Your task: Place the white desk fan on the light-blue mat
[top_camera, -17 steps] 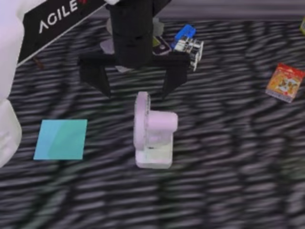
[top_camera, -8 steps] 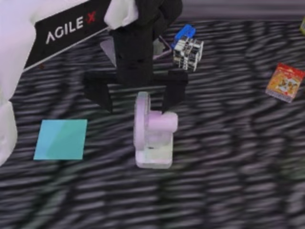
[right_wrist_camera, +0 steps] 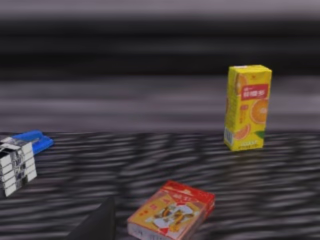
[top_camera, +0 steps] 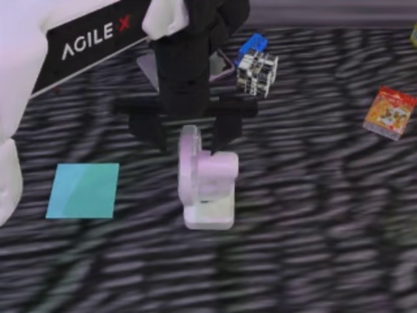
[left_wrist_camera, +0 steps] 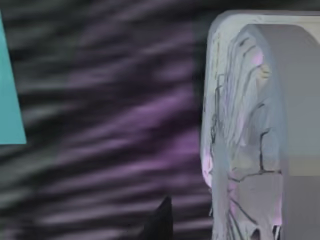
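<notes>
White desk fan [top_camera: 207, 186] mid-table, not lifted. Left gripper [top_camera: 188, 134] fingers apart, straddling grille head top, not yet clamped. Light-blue mat [top_camera: 83, 190] bare, well left. Grasp, carry, place all remaining. Right arm parked out of top view.

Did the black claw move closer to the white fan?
Yes. The left gripper came down the top view toward the white desk fan, fingers narrowing around its head; the light-blue mat stayed put.

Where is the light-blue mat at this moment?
The light-blue mat lies flat on the left side of the table in the top view, apart from the white desk fan to its right, where the left gripper is.
</notes>
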